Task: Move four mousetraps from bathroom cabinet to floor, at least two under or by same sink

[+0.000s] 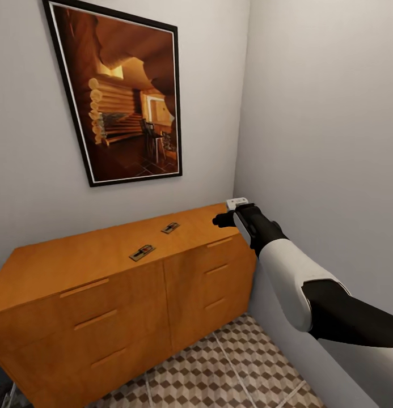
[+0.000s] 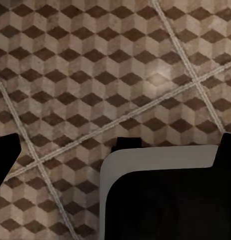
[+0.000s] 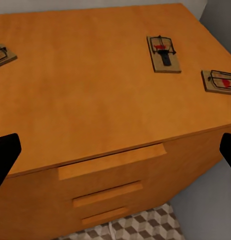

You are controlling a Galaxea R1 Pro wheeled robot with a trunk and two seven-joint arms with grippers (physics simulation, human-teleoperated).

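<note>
Framed picture [image 1: 125, 93] hangs on far wall, left of room corner. Black frame, thin white inner border. Image: log-cabin interior in warm orange-brown, stacked round logs, lit doorway, chairs on dark floor. Frame looks skewed from this angle. Pale grey walls [image 1: 321, 113] meet in corner right of picture; right wall plain, running toward near right.
</note>
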